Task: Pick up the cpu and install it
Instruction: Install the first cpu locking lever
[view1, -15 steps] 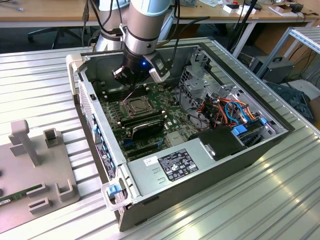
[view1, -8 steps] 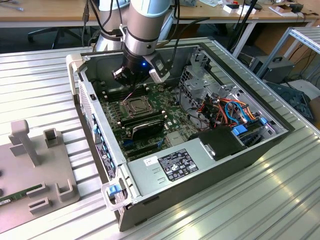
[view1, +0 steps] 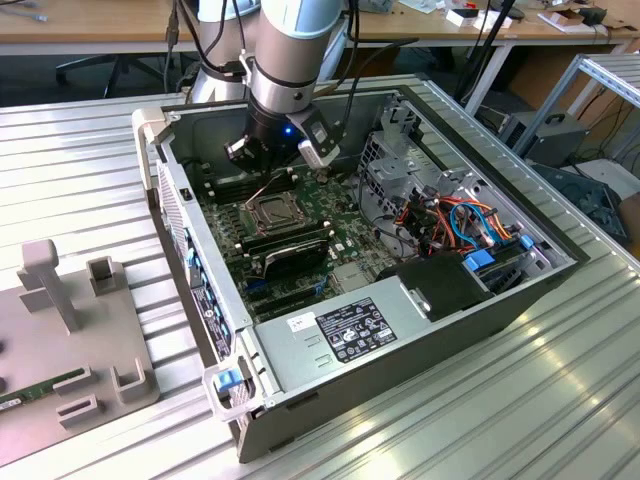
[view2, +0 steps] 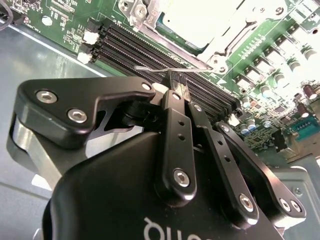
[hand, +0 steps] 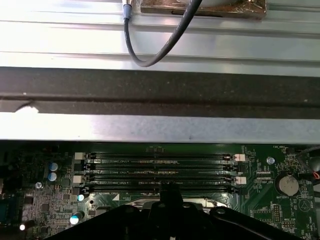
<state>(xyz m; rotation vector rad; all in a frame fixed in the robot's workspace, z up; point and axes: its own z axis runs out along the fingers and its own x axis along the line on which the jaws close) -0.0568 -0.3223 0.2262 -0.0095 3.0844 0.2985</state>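
Hovering over the memory slots, gripper with fingers pressed together on nothing, cpu in the socket just beside the fingertips.

tool closed at socket lever

Arm: I see a light silver-grey tube with a pale blue joint cap.
Wrist: it is black, and a small blue light glows on it.
Cables: they are black and run along the arm.
Claw: I see matte black linkage bars and slim black fingertips.
Screws: they are silver hex-socket heads at each pivot.
Claw body: it is glossy black with white lettering.
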